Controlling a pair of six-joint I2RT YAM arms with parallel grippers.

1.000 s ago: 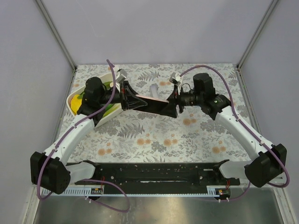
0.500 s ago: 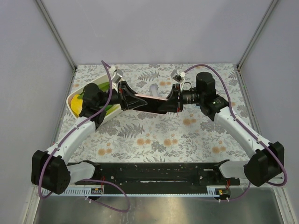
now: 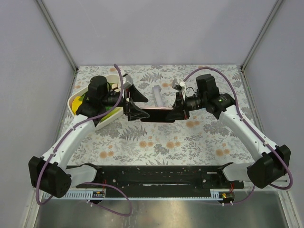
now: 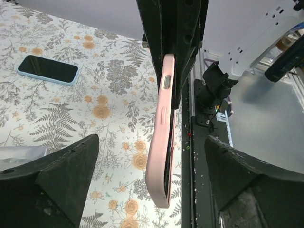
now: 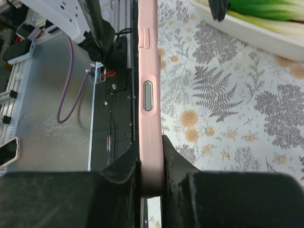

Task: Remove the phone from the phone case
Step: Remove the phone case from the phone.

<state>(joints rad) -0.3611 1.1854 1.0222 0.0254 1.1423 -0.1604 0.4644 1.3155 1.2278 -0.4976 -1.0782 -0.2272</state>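
Right hand (image 5: 151, 164): clenched on phone case (image 5: 149, 71), gripping its 3 o'clock end, case edge-on, clear of table (image 3: 156, 142).
Left hand (image 4: 151, 142): released, fingers (image 4: 61, 175) wide either side of 9 o'clock end, no contact.
Phone (image 4: 167, 180): apparently still seated in case; dark edge shows at one end.
Progress: early; extraction outstanding.

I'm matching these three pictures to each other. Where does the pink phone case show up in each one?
Top view: the pink case is at centre, between the two arms.
Left wrist: the pink case is edge-on in the middle, running top to bottom.
Right wrist: the pink case is edge-on, just left of centre, pinched at the bottom by the right hand.
Shared landmark: the flowered table cover.
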